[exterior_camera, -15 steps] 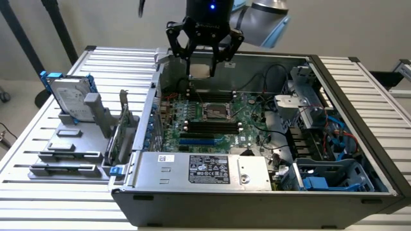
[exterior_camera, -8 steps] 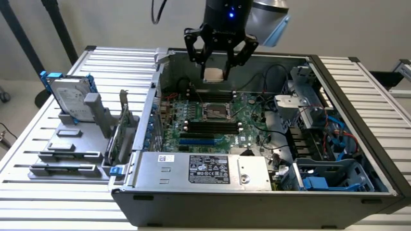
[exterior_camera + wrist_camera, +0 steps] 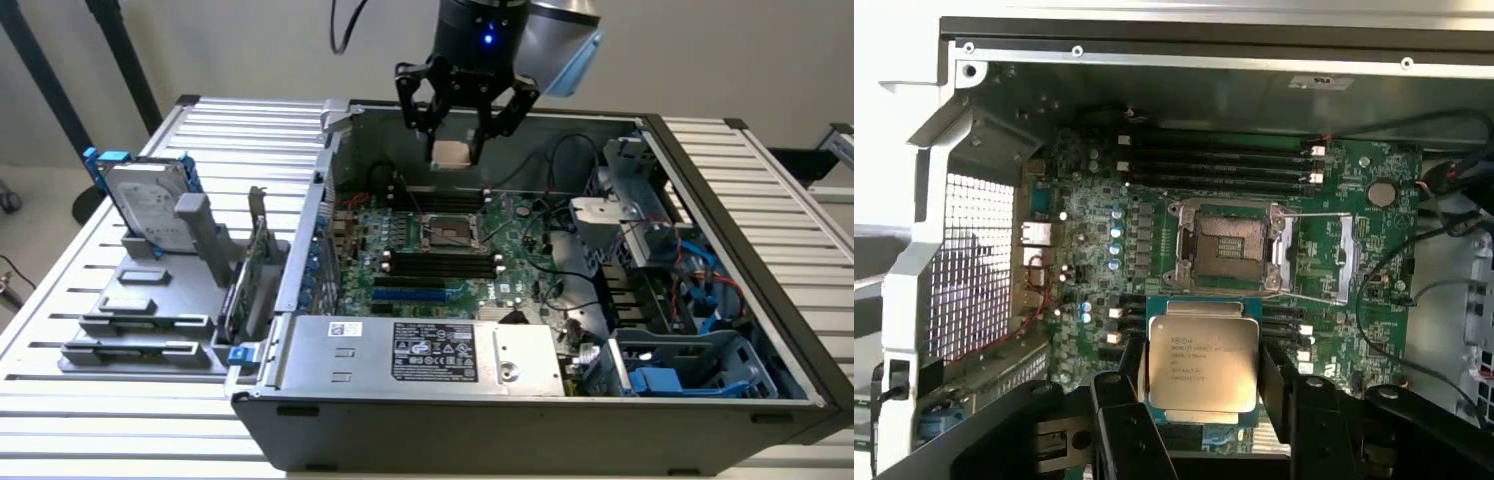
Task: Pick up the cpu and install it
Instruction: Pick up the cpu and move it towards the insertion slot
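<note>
The black gripper (image 3: 461, 135) holds the small square silver-topped cpu (image 3: 1202, 365) by its edges between its fingers (image 3: 1122, 420), above the open black-and-metal socket frame (image 3: 1226, 248). I'd worry about tilt: a skewed chip could bend the socket's pins.

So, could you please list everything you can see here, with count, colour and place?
table: one, white, slatted, under everything
computer case: one, dark grey, open, on the table
motherboard: one, green, inside the case
socket: one, black and metal, mid-board, empty
power supply: one, silver with black label, along the case's near edge
fixture: one, grey, on the table at the exterior view's left
hard drive: one, silver with blue frame, upright on the fixture
cpu: one, silver-grey, held above the board, not in the socket
gripper: one, black, closed on the cpu over the case
</note>
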